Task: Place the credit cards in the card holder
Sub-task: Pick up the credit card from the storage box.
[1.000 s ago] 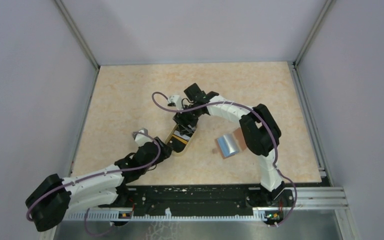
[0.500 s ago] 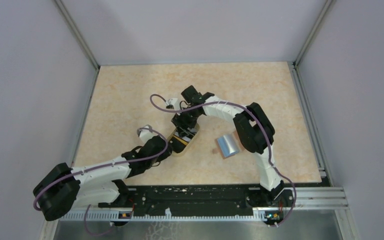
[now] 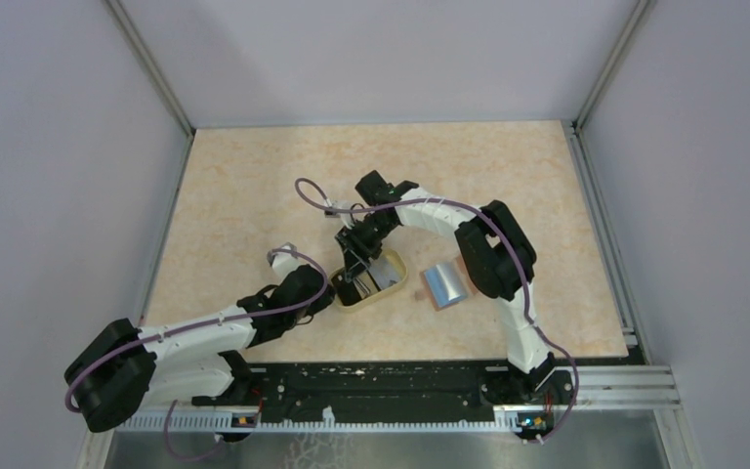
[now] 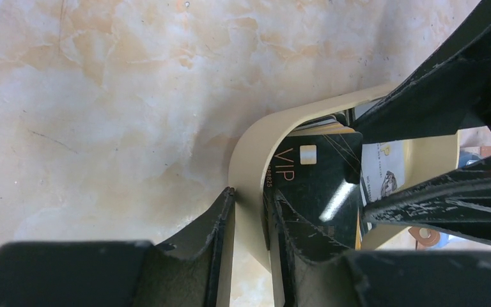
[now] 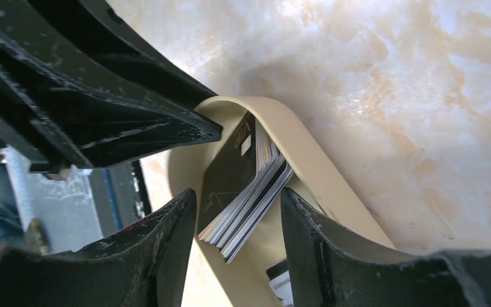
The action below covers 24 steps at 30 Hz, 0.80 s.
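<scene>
The credit cards (image 5: 249,192) stand on edge as a fanned stack inside a tan oval dish (image 3: 394,280), leaning on its wall. A black VIP card (image 4: 319,179) faces the left wrist camera, and a white card (image 4: 383,173) lies behind it. My right gripper (image 5: 238,224) reaches down into the dish and is open, one finger on each side of the stack with a gap on both sides. My left gripper (image 4: 250,211) is shut on the dish's rim (image 4: 249,160), one finger outside and one inside. The card holder (image 3: 443,283) lies open to the right of the dish, its light blue inside up.
The right arm's elbow (image 3: 493,249) hangs just beyond the card holder. The left arm (image 3: 205,337) stretches in low from the near left. Grey walls close in the marbled table (image 3: 254,186) on three sides.
The dish has swung round and now lies wider, shifted toward the card holder. My left jaws have closed on its rim. The right jaws have narrowed around the card stack.
</scene>
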Each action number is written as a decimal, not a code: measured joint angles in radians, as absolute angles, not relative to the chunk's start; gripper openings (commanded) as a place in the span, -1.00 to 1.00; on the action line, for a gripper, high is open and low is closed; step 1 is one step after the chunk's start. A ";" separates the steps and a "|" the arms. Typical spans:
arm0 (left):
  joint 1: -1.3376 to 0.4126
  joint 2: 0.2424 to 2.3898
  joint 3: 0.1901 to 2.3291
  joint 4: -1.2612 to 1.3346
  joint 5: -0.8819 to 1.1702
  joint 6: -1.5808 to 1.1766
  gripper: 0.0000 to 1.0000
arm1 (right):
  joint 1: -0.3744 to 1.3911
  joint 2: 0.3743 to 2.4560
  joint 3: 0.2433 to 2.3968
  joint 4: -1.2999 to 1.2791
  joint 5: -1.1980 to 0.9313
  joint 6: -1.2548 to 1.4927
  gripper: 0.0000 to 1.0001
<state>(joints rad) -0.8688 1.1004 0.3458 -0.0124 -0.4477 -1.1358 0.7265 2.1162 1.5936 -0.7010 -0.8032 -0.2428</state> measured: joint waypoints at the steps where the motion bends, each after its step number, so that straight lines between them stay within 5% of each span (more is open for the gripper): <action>1: -0.869 1.100 0.346 -0.013 -0.447 -1.136 -0.40 | 0.727 2.116 1.594 -0.699 -0.820 -0.232 0.01; 24: -0.869 1.089 0.345 -0.025 -0.440 -1.160 -0.53 | 0.728 2.046 1.343 -0.473 -0.857 0.122 0.07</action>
<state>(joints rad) -0.8688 1.0885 0.3454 -0.0254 -0.4397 -1.1603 0.7277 2.0464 1.3430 -0.4732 -0.8574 0.1219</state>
